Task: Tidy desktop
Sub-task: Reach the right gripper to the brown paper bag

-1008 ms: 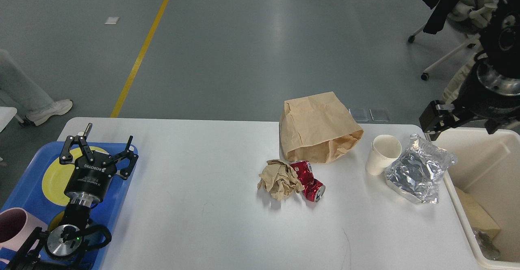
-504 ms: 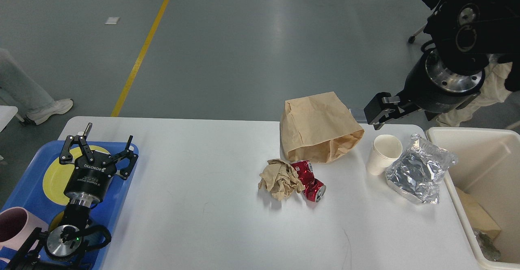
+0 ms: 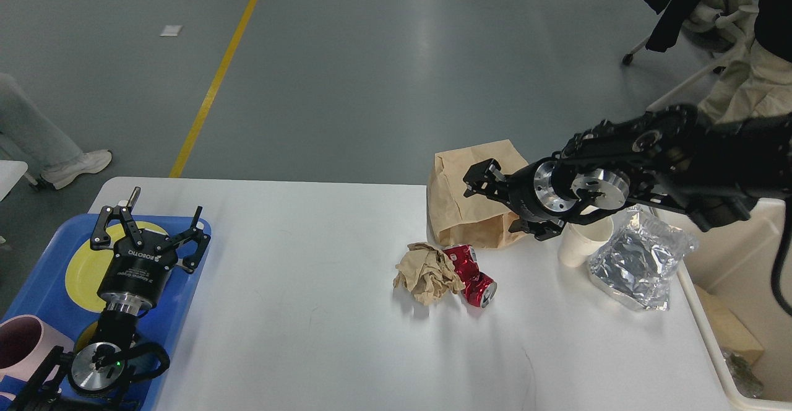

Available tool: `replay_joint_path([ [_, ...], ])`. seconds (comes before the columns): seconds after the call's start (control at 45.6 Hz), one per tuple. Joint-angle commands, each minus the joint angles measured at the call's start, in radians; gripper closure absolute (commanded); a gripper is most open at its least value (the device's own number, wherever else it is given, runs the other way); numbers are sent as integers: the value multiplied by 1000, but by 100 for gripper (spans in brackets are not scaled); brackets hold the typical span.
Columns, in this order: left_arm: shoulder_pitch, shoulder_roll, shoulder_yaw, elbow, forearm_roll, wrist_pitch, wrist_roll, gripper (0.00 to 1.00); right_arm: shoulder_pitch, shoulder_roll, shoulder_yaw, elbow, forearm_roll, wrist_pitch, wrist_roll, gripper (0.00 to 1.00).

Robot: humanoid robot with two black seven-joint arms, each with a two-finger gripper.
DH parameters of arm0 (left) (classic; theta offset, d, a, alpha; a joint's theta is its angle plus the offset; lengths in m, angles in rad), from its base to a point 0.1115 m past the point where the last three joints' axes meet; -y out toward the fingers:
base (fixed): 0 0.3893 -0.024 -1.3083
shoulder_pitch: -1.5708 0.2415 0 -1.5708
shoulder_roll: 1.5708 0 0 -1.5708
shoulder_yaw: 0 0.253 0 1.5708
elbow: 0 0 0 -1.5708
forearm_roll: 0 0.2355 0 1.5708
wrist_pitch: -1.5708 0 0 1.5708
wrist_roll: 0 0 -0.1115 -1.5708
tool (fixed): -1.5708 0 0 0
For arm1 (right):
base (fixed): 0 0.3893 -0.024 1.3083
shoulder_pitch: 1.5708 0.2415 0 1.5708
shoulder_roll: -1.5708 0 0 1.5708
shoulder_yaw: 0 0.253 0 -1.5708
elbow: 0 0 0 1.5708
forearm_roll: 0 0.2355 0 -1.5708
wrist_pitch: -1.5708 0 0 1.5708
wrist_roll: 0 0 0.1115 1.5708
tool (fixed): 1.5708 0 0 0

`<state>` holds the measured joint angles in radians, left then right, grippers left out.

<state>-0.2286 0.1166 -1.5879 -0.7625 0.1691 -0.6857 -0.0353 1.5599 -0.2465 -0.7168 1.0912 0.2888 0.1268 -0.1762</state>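
The white desktop (image 3: pixel 297 299) holds a brown paper bag (image 3: pixel 461 213) lying on its side, a crumpled brown paper ball (image 3: pixel 427 272), a crushed red can (image 3: pixel 473 275), a white paper cup (image 3: pixel 575 250) and a silver foil bag (image 3: pixel 640 259). My right gripper (image 3: pixel 498 203) reaches in from the right and hovers over the paper bag's right part, with its fingers apart and empty. My left gripper (image 3: pixel 154 228) is open and empty above the blue tray (image 3: pixel 37 287) at the left.
The blue tray holds a yellow plate (image 3: pixel 83 268) and a pink mug (image 3: pixel 21 343). A cream bin (image 3: pixel 752 287) with scraps inside stands off the table's right edge. A person's leg (image 3: pixel 37 138) is at the far left; an office chair (image 3: pixel 687 39) is behind right.
My right arm has swung down and left from above the bin to over the paper bag, now partly covering the cup. The left arm and the objects have not moved.
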Motion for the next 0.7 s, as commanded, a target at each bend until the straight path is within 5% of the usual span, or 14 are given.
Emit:
replay_joint_path([
  [0.0, 0, 0, 0, 0, 0, 0, 0, 3, -199, 7, 138, -183, -26, -15, -3, 0],
  [0.307, 0, 0, 0, 0, 1, 0, 2, 3, -527, 179, 315, -640, -54, -19, 32, 0],
  [0.526, 0, 0, 0, 0, 0, 0, 2, 3, -581, 260, 323, -810, -72, -16, 222, 0],
  [0.68, 0, 0, 0, 0, 1, 0, 2, 3, -574, 288, 323, -835, -72, -16, 241, 0],
])
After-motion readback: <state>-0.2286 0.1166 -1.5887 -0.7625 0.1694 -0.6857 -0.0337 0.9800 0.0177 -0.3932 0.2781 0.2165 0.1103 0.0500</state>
